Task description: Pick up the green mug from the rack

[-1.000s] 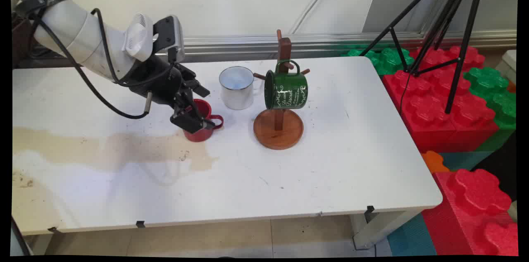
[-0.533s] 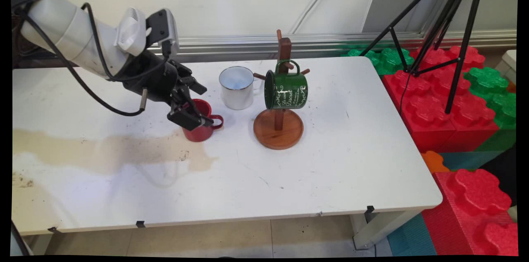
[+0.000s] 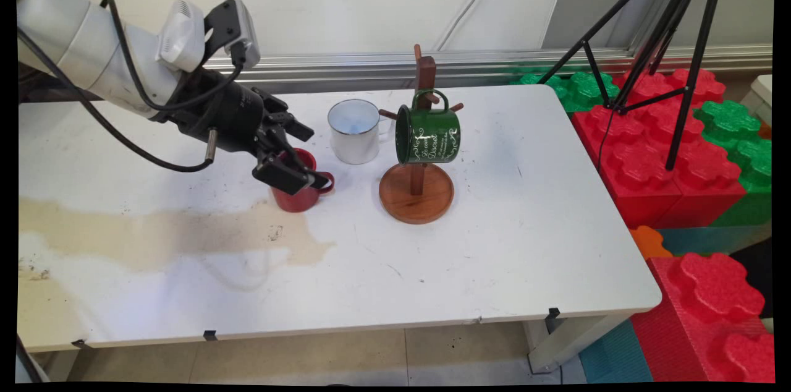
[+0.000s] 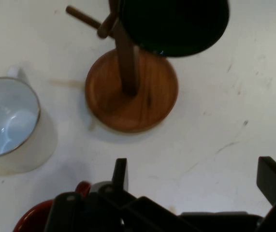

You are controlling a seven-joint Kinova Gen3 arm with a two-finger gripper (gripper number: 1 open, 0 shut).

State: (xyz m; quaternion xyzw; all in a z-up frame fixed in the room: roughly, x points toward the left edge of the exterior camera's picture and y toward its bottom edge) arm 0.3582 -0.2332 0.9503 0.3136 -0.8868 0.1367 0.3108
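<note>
So right now my gripper is spread wide open, nothing clamped between the fingers. The red mug stands upright on the table right under me, handle pointing toward the wooden mug tree. In the main view one finger crosses in front of its rim, the other hangs above the far side, but I honestly can't tell if either one touches it. From the hand view the red mug sits off at the bottom left, outside the gap, not between my fingers. My arm reaches in from the left, wrist tipped down and aimed at the tree, where the green mug hangs. The white mug is just beside the red one, on its far side.
</note>
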